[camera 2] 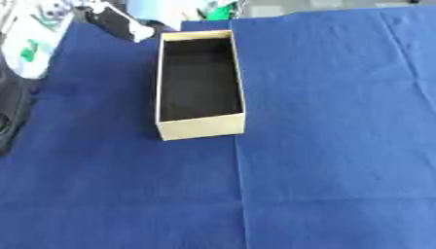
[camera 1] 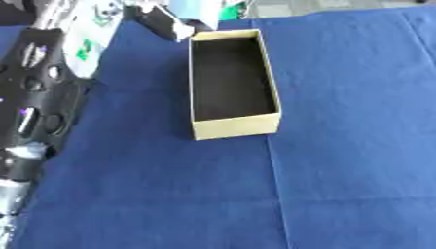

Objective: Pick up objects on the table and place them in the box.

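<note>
A blue cloth point(camera 2: 340, 146) covers the whole table, creased in faint lines and bare of anything to pick up across its near and right parts. On it, left of the middle and towards the far edge, stands the box point(camera 1: 236, 127), a long open carton with pale yellow walls and a dark, empty inside; it looks like light, stiff cardboard that would slide on the cloth if knocked, so anything lowered in is best dropped through the open top without touching the thin walls. The robot's left arm point(camera 1: 34, 97) comes up the left edge, black with silver parts, and its left hand point(camera 1: 162, 22) shows as a dark shape at the far left corner, just beyond the box's far end; whether its fingers are curled or straight, and whether they hold anything, I cannot tell. Near it, at the far left, the white piece with green marks point(camera 2: 30, 46) is part of the same arm. The right hand shows in neither view.
</note>
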`<action>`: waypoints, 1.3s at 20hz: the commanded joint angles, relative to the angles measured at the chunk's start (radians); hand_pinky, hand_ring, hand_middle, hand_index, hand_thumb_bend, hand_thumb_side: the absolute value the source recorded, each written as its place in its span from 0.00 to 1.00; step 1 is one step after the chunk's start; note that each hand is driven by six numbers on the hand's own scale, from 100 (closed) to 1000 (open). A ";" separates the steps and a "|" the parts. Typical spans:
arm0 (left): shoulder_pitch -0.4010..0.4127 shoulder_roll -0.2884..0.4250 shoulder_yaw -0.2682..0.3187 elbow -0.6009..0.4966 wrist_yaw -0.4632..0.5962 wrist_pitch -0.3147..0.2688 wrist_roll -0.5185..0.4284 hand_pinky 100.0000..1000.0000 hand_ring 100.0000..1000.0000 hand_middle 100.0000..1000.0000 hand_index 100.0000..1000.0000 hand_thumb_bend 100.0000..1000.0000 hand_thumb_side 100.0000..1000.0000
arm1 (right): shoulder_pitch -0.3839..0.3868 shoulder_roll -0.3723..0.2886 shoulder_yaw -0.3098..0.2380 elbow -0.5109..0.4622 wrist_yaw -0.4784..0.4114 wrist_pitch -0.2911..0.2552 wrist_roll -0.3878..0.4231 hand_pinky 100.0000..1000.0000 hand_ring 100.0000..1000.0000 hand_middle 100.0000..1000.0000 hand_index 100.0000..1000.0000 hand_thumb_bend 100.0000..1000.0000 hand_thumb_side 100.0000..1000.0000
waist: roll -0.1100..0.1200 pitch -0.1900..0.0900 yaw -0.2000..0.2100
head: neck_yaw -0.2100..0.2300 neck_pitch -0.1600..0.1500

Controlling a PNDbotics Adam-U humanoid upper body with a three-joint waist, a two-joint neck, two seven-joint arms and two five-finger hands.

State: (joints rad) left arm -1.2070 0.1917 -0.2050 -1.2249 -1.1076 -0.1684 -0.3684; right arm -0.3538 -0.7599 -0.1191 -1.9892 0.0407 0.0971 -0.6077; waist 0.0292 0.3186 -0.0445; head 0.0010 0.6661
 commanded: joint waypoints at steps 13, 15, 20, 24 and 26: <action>0.019 -0.183 -0.039 0.145 -0.251 0.069 -0.011 0.53 0.51 0.41 0.42 0.00 0.17 | -0.038 0.002 0.001 -0.011 -0.027 -0.012 0.005 0.68 0.76 0.69 0.76 0.00 0.91 | 0.009 -0.018 -0.034 | 0.046 -0.030; 0.022 -0.184 -0.042 0.163 -0.279 0.075 -0.048 0.53 0.51 0.41 0.42 0.00 0.17 | -0.037 0.003 0.002 -0.011 -0.027 -0.013 0.004 0.68 0.76 0.69 0.76 0.00 0.91 | 0.010 -0.017 -0.035 | 0.046 -0.031; 0.027 -0.189 -0.043 0.174 -0.342 0.114 -0.130 0.52 0.51 0.40 0.43 0.00 0.20 | -0.035 0.005 0.002 -0.011 -0.026 -0.013 0.002 0.68 0.75 0.69 0.76 0.00 0.91 | 0.011 -0.016 -0.038 | 0.046 -0.035; 0.027 -0.189 -0.051 0.163 -0.362 0.135 -0.163 0.53 0.55 0.44 0.49 0.00 0.24 | -0.032 0.008 0.003 -0.011 -0.025 -0.014 -0.001 0.68 0.75 0.68 0.75 0.00 0.91 | 0.013 -0.015 -0.041 | 0.051 -0.040; 0.025 -0.193 -0.050 0.175 -0.367 0.137 -0.201 0.55 0.59 0.49 0.58 0.00 0.30 | -0.034 0.009 0.004 -0.011 -0.024 -0.017 -0.001 0.68 0.75 0.68 0.75 0.00 0.91 | 0.013 -0.014 -0.046 | 0.055 -0.040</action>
State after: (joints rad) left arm -1.1871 -0.0087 -0.2426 -1.0771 -1.4584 -0.0312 -0.5380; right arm -0.3779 -0.7335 -0.1099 -1.9892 0.0172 0.0844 -0.6060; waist 0.0341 0.3186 -0.0896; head 0.0508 0.6345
